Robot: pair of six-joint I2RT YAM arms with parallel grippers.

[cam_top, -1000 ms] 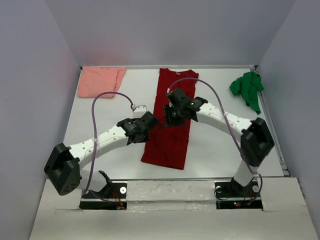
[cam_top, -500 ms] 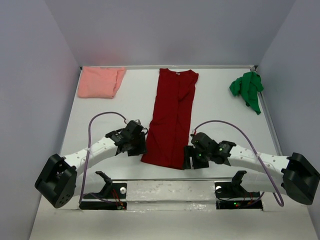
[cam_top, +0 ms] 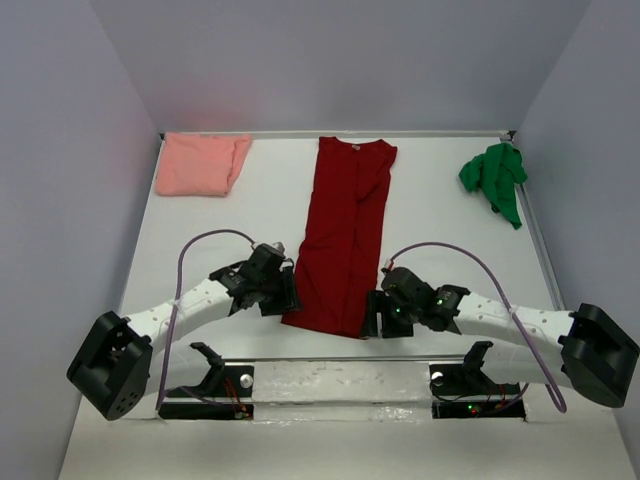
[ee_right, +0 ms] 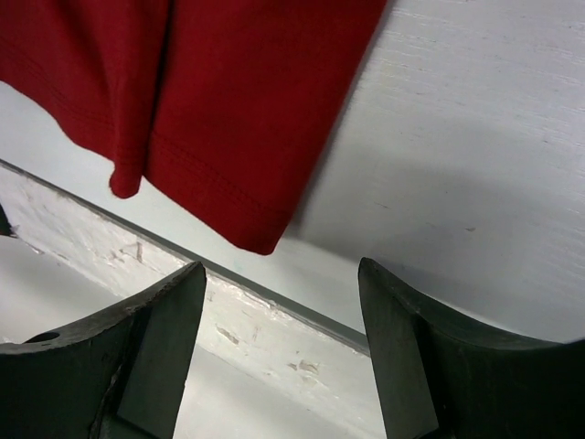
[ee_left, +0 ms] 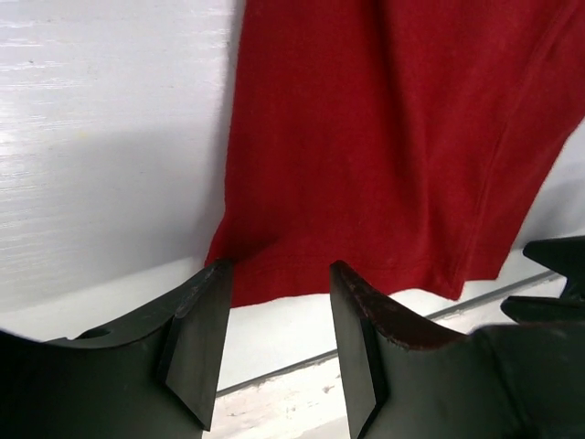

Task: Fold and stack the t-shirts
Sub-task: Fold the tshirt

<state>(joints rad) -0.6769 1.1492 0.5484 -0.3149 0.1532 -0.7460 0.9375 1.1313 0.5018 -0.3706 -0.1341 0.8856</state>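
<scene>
Dark red t-shirt lies flat on the table, folded into a long narrow strip running near to far down the middle, collar at the far end, hem close to the near edge. My left gripper sits low at the hem's near-left corner. Its jaws stand partly apart with nothing between them, and the hem shows just beyond the fingertips. My right gripper sits at the near-right corner, jaws wide and empty, the hem's corner just ahead of them and a little to one side. Pale salmon pink t-shirt lies folded in the far-left corner. Bright green t-shirt lies crumpled in a heap at the far right. All three shirts are well apart.
</scene>
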